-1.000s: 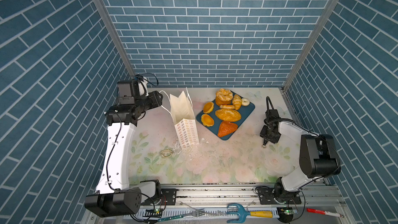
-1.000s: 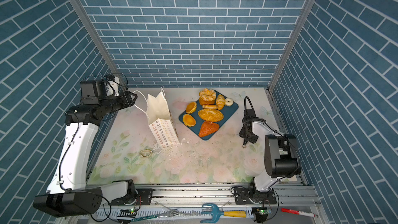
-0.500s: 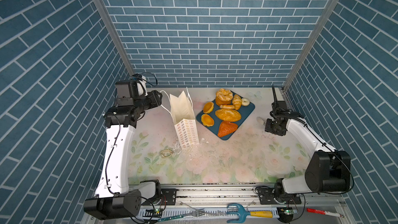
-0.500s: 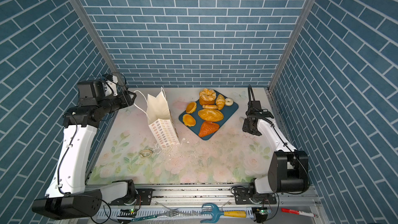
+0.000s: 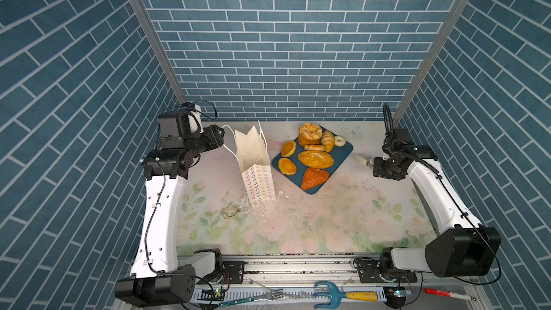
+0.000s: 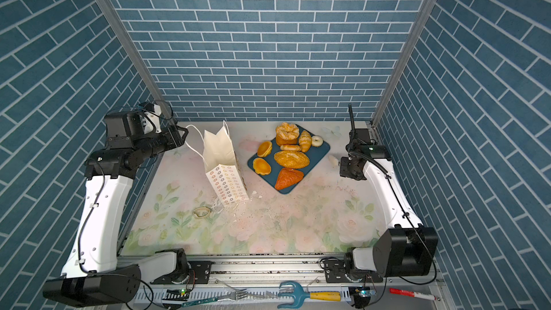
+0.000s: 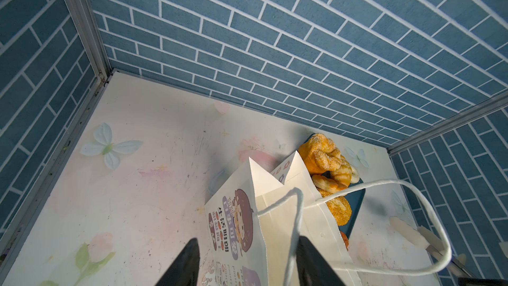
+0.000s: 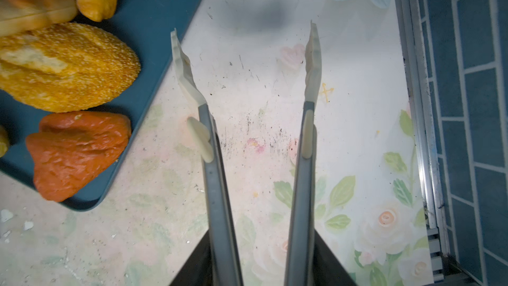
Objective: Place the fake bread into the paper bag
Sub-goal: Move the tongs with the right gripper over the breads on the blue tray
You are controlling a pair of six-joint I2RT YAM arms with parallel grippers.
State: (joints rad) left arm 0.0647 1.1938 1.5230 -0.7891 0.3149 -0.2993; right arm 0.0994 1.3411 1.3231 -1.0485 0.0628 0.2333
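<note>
The white paper bag (image 5: 253,156) stands open and upright left of the dark teal tray (image 5: 343,152). The fake bread lies on that tray: sugared tall cake (image 5: 310,134), croissant (image 5: 328,141), oval loaf (image 5: 315,158), orange triangle (image 5: 314,178) and two round buns (image 5: 288,148). My left gripper (image 5: 221,138) is open at the bag's left rim; in the left wrist view the bag's printed wall (image 7: 233,224) and a cord handle (image 7: 295,215) lie between its jaws. My right gripper (image 8: 261,243) is shut on grey tongs (image 8: 217,160), whose white tips (image 8: 182,67) stand apart beside the tray's right edge.
A small brass ring (image 5: 229,212) and white crumbs (image 5: 280,193) lie on the floral table in front of the bag. A fork (image 5: 268,293), a teal hand rake (image 5: 328,293) and a red marker (image 5: 444,293) rest on the front rail. Blue brick walls close in three sides.
My right arm has lifted the tongs higher above the table, to the right of the tray. My left gripper has stayed by the bag's rim.
</note>
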